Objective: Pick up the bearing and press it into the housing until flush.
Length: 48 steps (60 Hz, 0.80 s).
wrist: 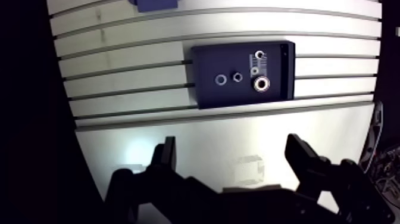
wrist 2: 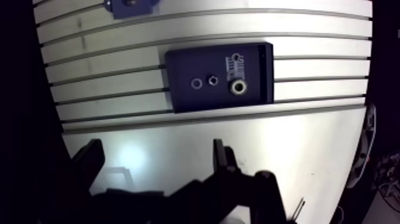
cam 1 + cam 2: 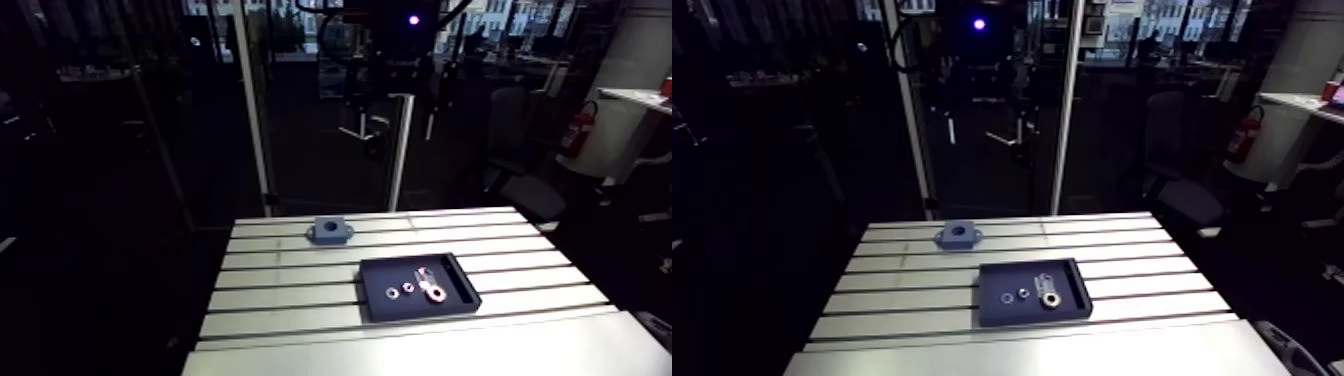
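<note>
The bearing (image 1: 261, 84), a shiny metal ring, lies in a dark tray (image 1: 205, 89) on the slotted table, with two smaller rings (image 1: 221, 79) beside it. The blue-grey housing (image 3: 330, 231) with a round bore stands on the table beyond the tray, apart from it. In the wrist view my gripper (image 1: 231, 148) is open with nothing between its fingers. It hangs high over the smooth front strip of the table, well short of the tray. The housing (image 2: 132, 5) shows only partly at the far edge of the wrist view.
A small labelled part (image 1: 258, 56) also lies in the tray, at its far end. The table's left edge (image 3: 215, 290) drops into a dark area. The smooth front plate (image 3: 420, 350) lies between me and the slotted part.
</note>
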Tool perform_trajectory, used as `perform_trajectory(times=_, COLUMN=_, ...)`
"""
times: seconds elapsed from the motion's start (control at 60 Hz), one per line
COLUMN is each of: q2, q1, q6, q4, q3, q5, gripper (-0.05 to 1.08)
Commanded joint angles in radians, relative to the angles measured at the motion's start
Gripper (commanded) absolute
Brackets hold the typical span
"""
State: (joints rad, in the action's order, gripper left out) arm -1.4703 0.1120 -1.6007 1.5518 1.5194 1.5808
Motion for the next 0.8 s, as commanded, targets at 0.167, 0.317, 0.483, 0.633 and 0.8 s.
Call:
perform_trajectory(times=0.167, q2=-0.011, q1=-0.1, q6=-0.066, q4=-0.129, q3=-0.032, q5=0.041, gripper=0.0)
perform_trajectory(times=0.317, q2=-0.011, q1=-0.1, q6=-0.066, q4=-0.129, q3=-0.031, q5=0.04, gripper=0.0)
perform_trajectory(times=0.483, q2=-0.011, q1=-0.1, q6=-0.066, q4=-0.129, q3=-0.032, q5=0.041, gripper=0.0)
perform_trajectory(times=0.633, q2=-0.011, q1=-0.097, q6=-0.067, q4=-0.123, q3=-0.031, q5=0.043, gripper=0.0)
perform_trajectory(times=0.8, q2=-0.011, q1=-0.063, q6=-0.07, q4=-0.093, q3=-0.018, q5=0.043, gripper=0.0)
